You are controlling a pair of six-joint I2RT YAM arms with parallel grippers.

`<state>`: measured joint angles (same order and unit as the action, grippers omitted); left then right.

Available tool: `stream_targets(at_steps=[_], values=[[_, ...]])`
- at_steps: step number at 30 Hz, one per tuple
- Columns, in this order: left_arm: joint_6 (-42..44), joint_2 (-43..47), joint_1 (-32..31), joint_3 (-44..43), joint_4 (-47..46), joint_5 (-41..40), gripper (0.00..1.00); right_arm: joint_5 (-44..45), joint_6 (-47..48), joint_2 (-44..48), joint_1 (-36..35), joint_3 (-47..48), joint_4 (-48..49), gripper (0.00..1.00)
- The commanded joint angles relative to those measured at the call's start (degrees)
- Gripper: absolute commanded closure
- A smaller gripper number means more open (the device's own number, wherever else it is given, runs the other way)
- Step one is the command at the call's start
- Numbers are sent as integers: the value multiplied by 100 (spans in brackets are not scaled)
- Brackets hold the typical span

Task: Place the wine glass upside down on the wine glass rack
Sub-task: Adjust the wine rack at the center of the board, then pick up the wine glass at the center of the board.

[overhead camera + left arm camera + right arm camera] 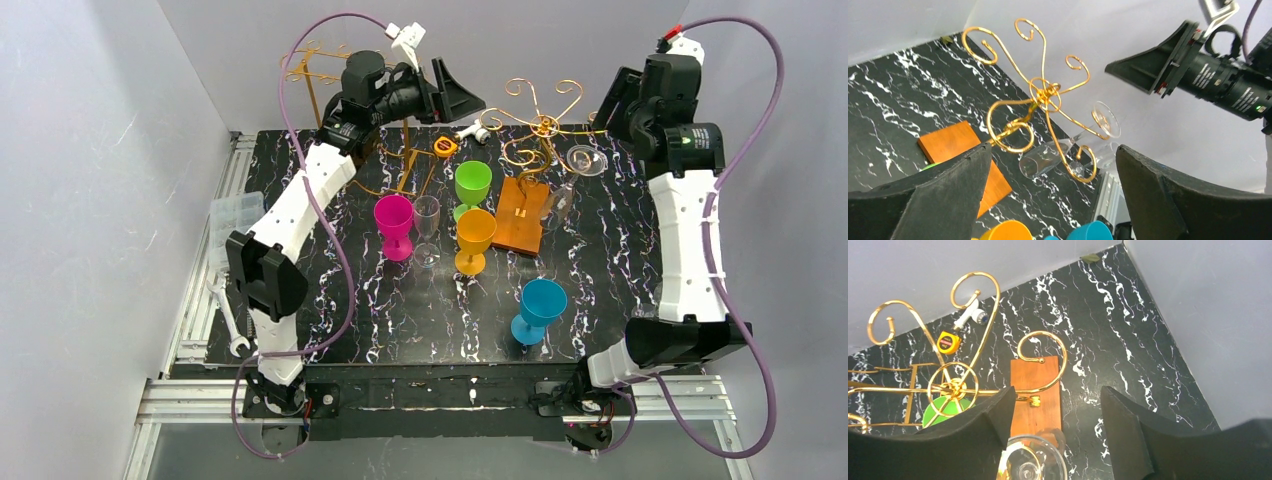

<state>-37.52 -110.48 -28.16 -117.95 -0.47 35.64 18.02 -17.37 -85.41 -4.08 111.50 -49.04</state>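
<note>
The left gripper [452, 92], raised at back left, is spread wide and empty, the rack [541, 126] stands mid-back with the glass [586, 161] hanging tilted, bowl down, from its right arm, and the right gripper [1058, 390] gapes empty above the glass's foot.

Left arm [298, 200], right arm [688, 235]: white shells, black joints; purple cables [351, 300]; black wedge claw fingers [943, 195].
</note>
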Motion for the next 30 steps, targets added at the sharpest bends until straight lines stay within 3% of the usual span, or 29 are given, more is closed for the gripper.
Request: stream_targets(at_steps=[1, 5, 11, 16, 21, 25, 30], values=[[96, 671, 77, 360, 543, 308, 5, -88, 17, 400, 47, 521, -193, 27], [545, 1283, 129, 974, 1139, 697, 3, -377, -61, 670, 43, 400, -525, 26], [1923, 2481, 270, 1875, 2821, 809, 2, -824, -187, 1685, -35, -842, -979, 25], [3049, 3350, 350, 2369, 4178, 181, 2, -1598, -308, 2374, -71, -1781, -1182, 24], [4179, 3930, 475, 2524, 5357, -591, 2, -2395, -333, 2835, -155, -2396, -1418, 30], [4540, 4477, 563, 2866, 5460, -1535, 2, -2917, -452, 3369, -172, -3120, -1437, 31], [4973, 4793, 564, 3200, 5494, -2153, 2, -3345, -645, 3808, -202, -3698, -1368, 30]])
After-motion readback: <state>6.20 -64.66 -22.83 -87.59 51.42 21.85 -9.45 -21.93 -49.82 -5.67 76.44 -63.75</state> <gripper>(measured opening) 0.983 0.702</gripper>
